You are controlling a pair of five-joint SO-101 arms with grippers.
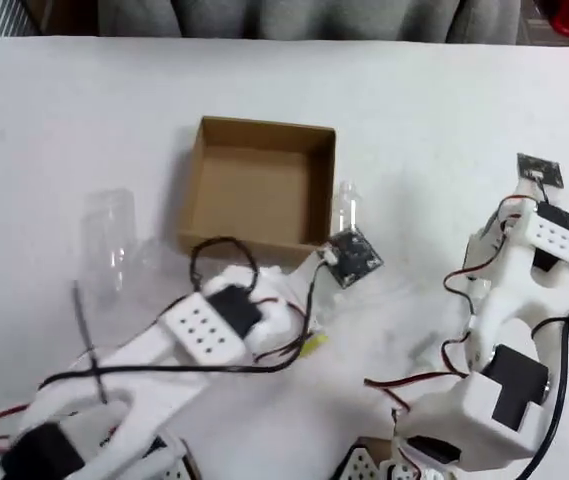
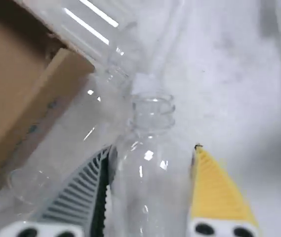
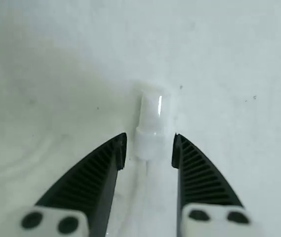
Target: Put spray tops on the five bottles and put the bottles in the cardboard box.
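Left wrist view, left fingers (image 2: 214,192) clamped on capless bottle (image 2: 147,187) beside cardboard box (image 2: 12,98), right wrist view, right fingers (image 3: 96,177) apart astride spray top (image 3: 150,121) on table (image 3: 229,59)

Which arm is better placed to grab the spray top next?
Right. The right tool is open, with the white spray top on the table between its jaws, so it probably need only close. The left tool holds a bottle with a bare neck.
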